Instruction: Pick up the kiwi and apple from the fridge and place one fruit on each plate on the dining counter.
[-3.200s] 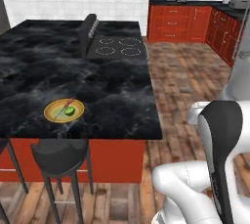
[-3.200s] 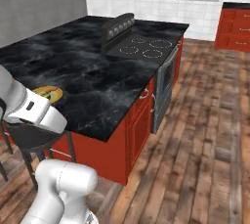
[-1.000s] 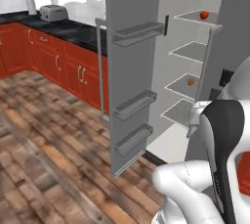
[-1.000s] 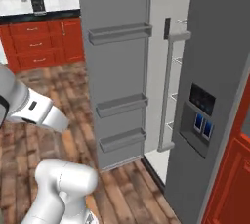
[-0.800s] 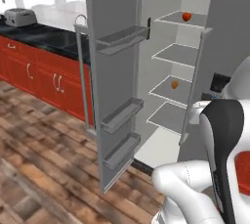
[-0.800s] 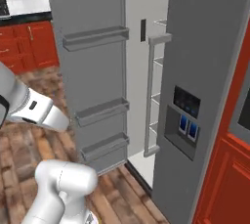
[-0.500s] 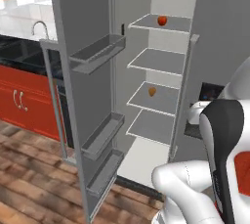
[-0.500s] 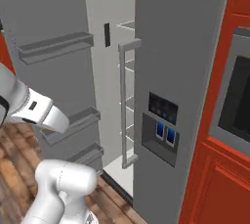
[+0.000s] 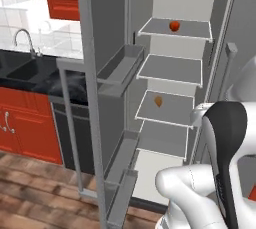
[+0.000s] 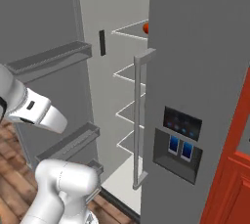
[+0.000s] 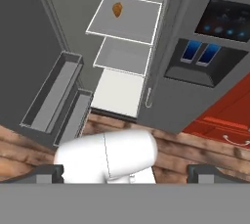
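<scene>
The fridge (image 9: 107, 98) stands in front of me with its left door swung open and its right door (image 10: 195, 81) shut. The apple (image 9: 174, 25), small, red and shiny, sits on the top shelf, and its edge (image 10: 145, 28) peeks past the shut door. An orange-brown lump (image 9: 158, 101) lies two shelves lower (image 11: 117, 9). My gripper (image 11: 126, 175) is open and empty, its fingertips (image 11: 46, 173) far apart, well short of the shelves and low before the fridge. The kiwi, the plates and the dining counter are out of view.
The open door carries grey bins (image 9: 122, 70) (image 11: 53, 96) that jut toward me on the left. A long bar handle (image 10: 139, 120) and a dispenser panel (image 10: 178, 142) face me on the shut door. A sink with faucet (image 9: 24, 48) and red cabinets (image 9: 25, 133) stand left; the floor is wood.
The whole picture has shifted: the base has turned from the dining counter to the fridge, which now stands closer and more square-on. The gripper stays open.
</scene>
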